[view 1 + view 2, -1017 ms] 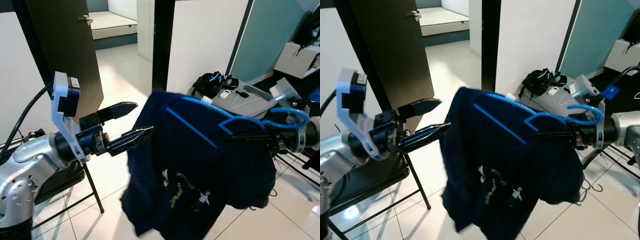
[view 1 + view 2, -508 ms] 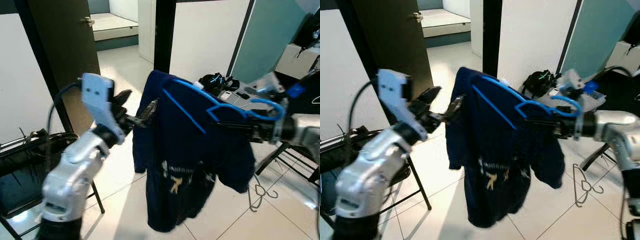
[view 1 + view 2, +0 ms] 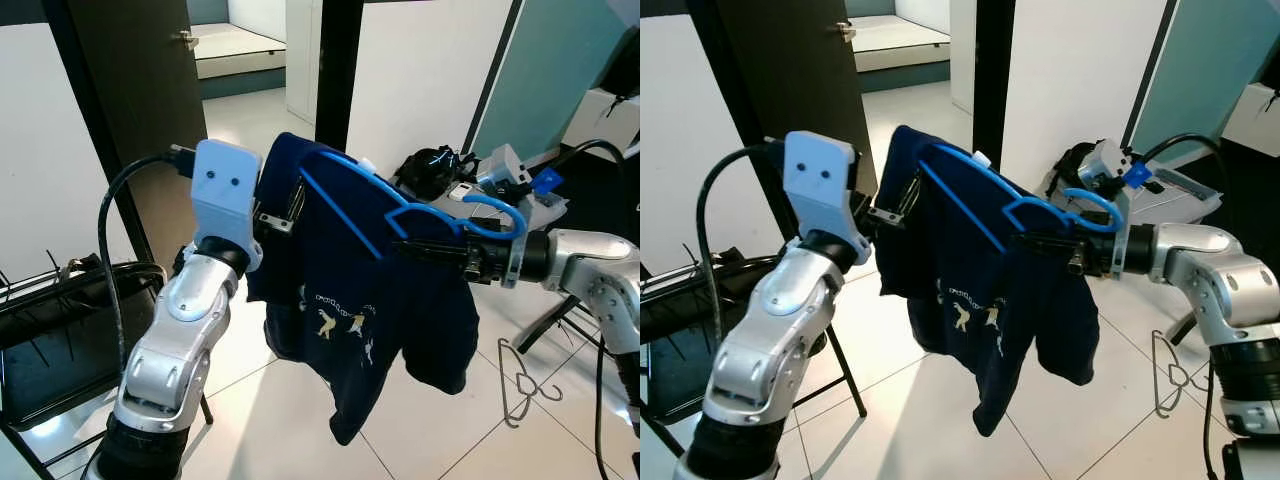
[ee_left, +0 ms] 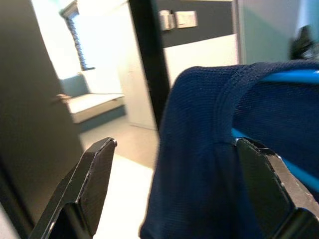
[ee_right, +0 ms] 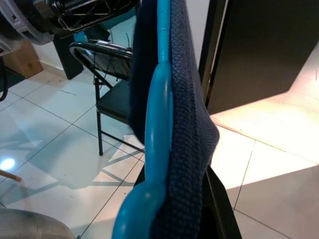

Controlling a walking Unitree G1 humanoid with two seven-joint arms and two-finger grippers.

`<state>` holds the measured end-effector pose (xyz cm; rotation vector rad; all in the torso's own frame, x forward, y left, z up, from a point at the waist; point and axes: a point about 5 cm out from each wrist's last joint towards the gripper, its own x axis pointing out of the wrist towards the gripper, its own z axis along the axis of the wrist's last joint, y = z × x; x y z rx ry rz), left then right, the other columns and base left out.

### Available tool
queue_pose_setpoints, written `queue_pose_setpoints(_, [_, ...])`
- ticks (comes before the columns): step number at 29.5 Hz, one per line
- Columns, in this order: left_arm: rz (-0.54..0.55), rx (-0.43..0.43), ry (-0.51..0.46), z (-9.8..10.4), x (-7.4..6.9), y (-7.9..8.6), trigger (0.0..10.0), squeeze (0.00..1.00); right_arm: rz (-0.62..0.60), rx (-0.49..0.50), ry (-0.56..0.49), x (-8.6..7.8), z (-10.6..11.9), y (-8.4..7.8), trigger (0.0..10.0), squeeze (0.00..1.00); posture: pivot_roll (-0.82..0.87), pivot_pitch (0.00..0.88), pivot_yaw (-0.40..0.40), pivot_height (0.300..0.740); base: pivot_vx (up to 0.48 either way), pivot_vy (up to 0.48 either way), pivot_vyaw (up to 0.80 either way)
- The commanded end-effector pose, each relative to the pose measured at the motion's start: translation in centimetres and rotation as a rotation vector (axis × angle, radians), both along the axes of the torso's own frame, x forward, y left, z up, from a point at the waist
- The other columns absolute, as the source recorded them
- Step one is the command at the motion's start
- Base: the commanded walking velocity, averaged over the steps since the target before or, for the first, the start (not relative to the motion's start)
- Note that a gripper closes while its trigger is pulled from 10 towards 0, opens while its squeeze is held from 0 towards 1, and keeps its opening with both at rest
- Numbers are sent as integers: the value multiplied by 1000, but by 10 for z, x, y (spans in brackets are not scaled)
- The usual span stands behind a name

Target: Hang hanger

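While the right gripper (image 3: 440,252) is clamped on the neck of the blue hanger (image 3: 400,212), just below its hook, the hanger hangs mid-air in front of the robot w/ a dark navy T-shirt (image 3: 370,300) draped over it, a small white print on the chest. The hanger is tilted: hook end toward the right arm, far shoulder end raised toward the left arm. Left gripper (image 4: 174,194) is at that far shoulder end, fingers spread apart; in the left wrist view one finger (image 4: 92,184) sits clear in the air on the door side, the other (image 4: 266,186) against the shirt fabric where the blue hanger bar runs, so the shirt shoulder lies between the fingers, not pinched. Behind: a dark open door (image 3: 140,110), white wall panels, a black folding chair (image 3: 60,330) by the left arm, a black bag (image 3: 430,165) on a grey table, and a wire hanger (image 3: 520,375) lying on the tiles near the right arm.
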<state>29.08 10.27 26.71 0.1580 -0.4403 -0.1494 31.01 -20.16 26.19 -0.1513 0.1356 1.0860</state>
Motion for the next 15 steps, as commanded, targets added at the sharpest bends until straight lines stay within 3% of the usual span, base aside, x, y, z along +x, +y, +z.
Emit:
queue_pose_setpoints(1, [59,46,-33,1,2,0,10000,0,17,18,-31,-3,7,6,0,0,-18,0,-26,740,0,0,0])
queue_pose_setpoints(6, [87,56,-69,5,3,-6,10000,0,13,30,-26,-3,6,13,0,0,-21,0,-26,740,0,0,0])
queue_pose_setpoints(7, [86,51,-74,4,3,-9,8941,0,4,35,-23,-3,5,16,0,0,-20,0,-25,740,0,0,0])
queue_pose_setpoints(9, [82,47,-74,4,2,-11,8941,0,-2,35,-23,-2,5,16,0,0,-20,0,-25,740,0,0,0])
queue_pose_setpoints(10, [76,45,-74,4,2,-13,431,0,-9,35,-24,-1,5,17,0,0,-19,0,-25,740,0,0,0])
queue_pose_setpoints(15, [60,40,-80,3,0,-18,0,0,-28,38,-24,1,5,19,0,0,-20,0,-26,740,0,0,0])
